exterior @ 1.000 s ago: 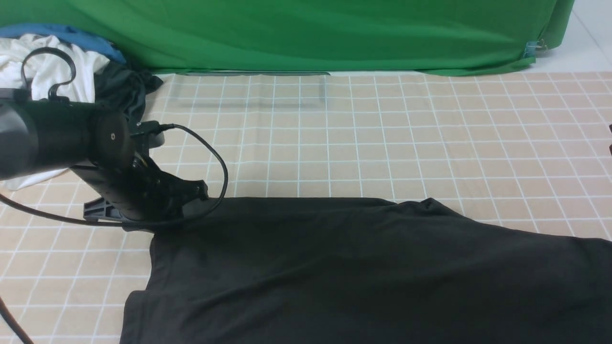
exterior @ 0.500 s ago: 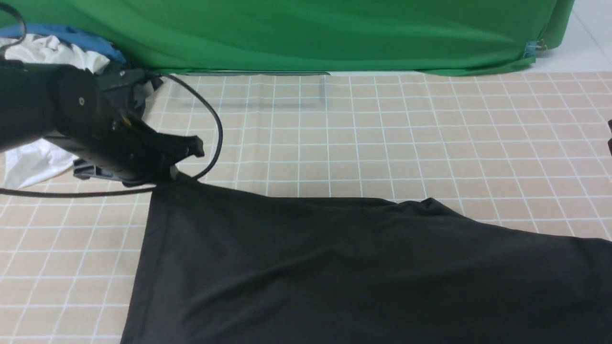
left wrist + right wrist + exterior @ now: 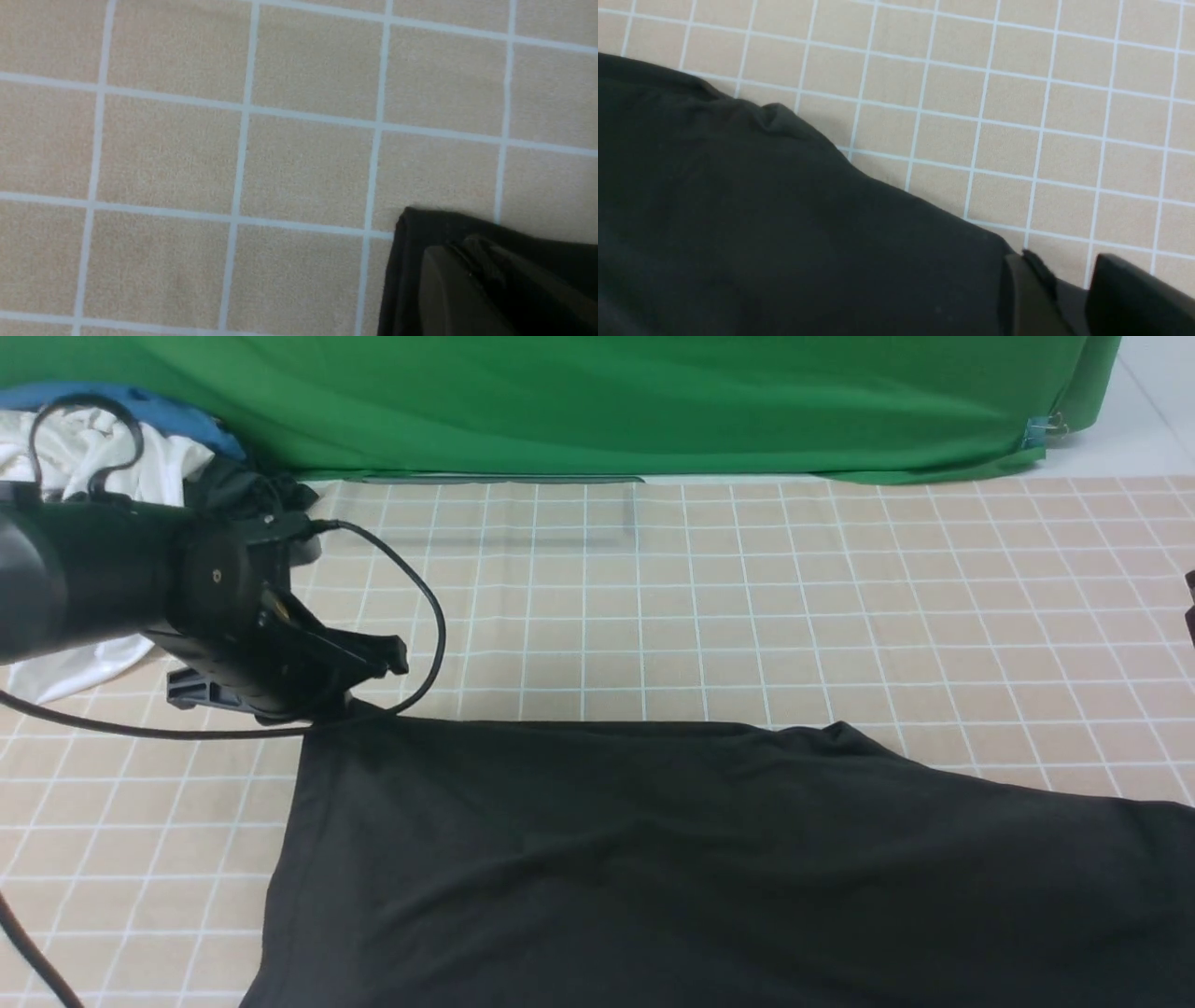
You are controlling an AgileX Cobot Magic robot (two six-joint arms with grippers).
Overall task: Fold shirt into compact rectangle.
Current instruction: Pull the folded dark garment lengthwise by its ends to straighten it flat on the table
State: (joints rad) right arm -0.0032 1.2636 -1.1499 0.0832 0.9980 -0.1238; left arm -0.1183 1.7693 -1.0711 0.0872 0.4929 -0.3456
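Green backdrop (image 3: 597, 401) up at 12 o'clock, checked beige worktop (image 3: 747, 597) below it, and the black shirt (image 3: 653, 859) lies spread across the near half, its far edge running from 9 to 3 o'clock. Left pincer (image 3: 373, 686) is right on the far-left corner, jaws together and clamped on the cloth, and the left wrist view shows that corner (image 3: 406, 228) pinched between them. From that grip the whole body of the shirt lies away toward 4 and 5 o'clock, so I reckon a fold has to carry the corner that way, back over the cloth. Right pincer (image 3: 1057, 275) hovers high above the shirt on the 3 o'clock side; its fingers look a little apart with cloth below them, not gripping. Left arm is plainly the nearer one to this corner. Heap of other clothes (image 3: 224, 495) at 10 o'clock, behind the left arm, apart from the shirt
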